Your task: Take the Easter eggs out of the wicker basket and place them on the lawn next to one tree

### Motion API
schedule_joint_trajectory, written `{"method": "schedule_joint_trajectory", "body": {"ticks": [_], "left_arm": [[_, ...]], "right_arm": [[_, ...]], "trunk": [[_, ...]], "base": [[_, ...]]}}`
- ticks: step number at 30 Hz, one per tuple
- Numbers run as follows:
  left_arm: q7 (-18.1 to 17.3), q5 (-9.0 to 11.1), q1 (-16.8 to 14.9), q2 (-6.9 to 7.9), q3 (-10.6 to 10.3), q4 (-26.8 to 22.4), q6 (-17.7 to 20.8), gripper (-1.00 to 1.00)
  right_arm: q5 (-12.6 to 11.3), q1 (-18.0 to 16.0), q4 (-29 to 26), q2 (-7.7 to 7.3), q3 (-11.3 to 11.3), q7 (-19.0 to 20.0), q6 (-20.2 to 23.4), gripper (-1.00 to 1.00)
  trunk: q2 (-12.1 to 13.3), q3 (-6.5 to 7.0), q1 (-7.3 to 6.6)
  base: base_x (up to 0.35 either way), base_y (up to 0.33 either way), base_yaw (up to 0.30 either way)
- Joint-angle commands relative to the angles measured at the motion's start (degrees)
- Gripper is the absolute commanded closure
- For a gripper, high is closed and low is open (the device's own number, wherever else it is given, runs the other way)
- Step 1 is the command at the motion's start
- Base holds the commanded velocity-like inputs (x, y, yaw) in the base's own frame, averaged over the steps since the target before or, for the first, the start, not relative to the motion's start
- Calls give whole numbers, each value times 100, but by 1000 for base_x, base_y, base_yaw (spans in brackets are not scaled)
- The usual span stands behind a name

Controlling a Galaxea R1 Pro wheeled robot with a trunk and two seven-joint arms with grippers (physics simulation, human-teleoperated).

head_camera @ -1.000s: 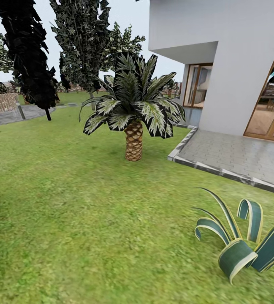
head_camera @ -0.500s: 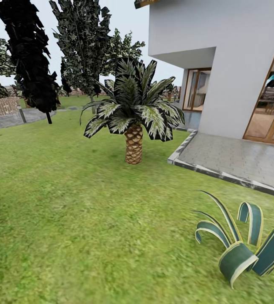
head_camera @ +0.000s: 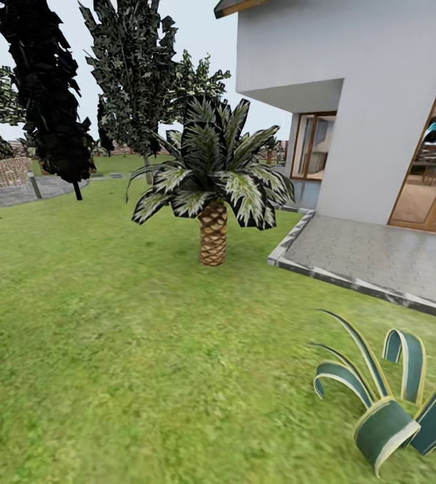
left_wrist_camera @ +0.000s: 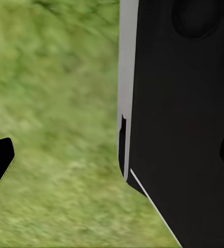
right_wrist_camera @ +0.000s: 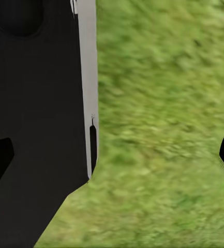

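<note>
Green mottled lawn (head_camera: 110, 323) spreads ahead to a short palm (head_camera: 212, 195), a paved patio (head_camera: 379, 255) and the white house (head_camera: 352, 101), with a spiky plant (head_camera: 385, 410) close by; basket and eggs are not in sight, so the robot looks to be travelling. Both wrist views show dark fingertips set wide apart over grass beside the black body, so the left gripper (left_wrist_camera: 114, 155) and right gripper (right_wrist_camera: 114, 155) read as released and empty. The step is best done by turning steadily to scan for the basket, skirting the plant and patio edge.
</note>
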Motion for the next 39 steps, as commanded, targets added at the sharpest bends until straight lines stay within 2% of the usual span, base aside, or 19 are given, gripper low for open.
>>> {"method": "schedule_joint_trajectory", "body": {"ticks": [1, 7, 31, 39], "left_arm": [[-6, 4, 3, 1, 5, -12, 6, -100], [-6, 4, 3, 1, 5, -12, 6, -100], [-6, 4, 3, 1, -1, -12, 6, -100], [-6, 4, 3, 1, -1, -12, 6, -100]], "right_arm": [[-1, -8, 12, 0, 9, -3, -2, -100], [-1, -8, 12, 7, 4, -29, -1, -100], [-1, -8, 12, 9, -5, -41, 5, -100], [14, -8, 12, 6, 21, -40, -2, -100]], "trunk": [[-2, -4, 3], [-2, -4, 3], [-2, -4, 3], [-2, -4, 3]], "base": [[332, 0, 0], [337, 0, 105], [306, 0, 253], [289, 0, 57]]}}
